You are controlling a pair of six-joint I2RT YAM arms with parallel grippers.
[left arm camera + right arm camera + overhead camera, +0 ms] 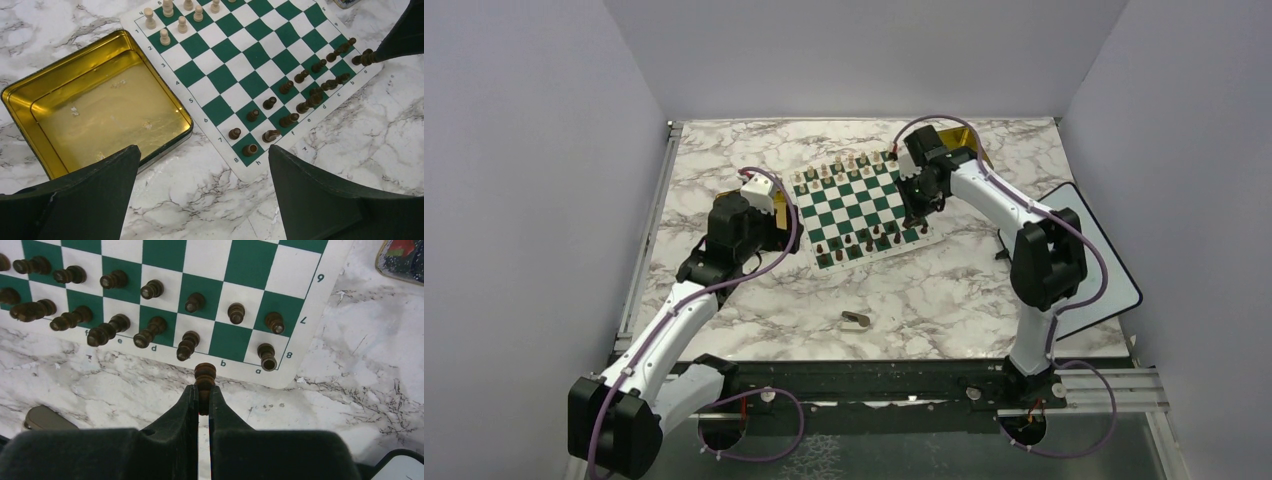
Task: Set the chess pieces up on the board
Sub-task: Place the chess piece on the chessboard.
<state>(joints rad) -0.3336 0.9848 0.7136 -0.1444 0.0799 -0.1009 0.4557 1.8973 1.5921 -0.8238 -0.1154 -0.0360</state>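
The green-and-white board [856, 200] lies at the table's middle back. Several dark chess pieces [150, 332] fill its two near rows, all of them upright; the same pieces [300, 92] show in the left wrist view. My right gripper [204, 388] is shut on one dark piece [205, 374], held just over the board's near border by the letter b. The square in front of it [230, 342] is bare. My left gripper [203, 148] hangs open over marble at the board's near left corner, with nothing between its fingers [100, 190].
An empty gold tin [60, 62] sits left of the board, under my left arm. A second gold tin [964, 135] stands behind the right arm. Pale pieces [844, 165] line the far rows. A small dark object [856, 320] lies on the near marble, and a white panel [1104, 250] lies at right.
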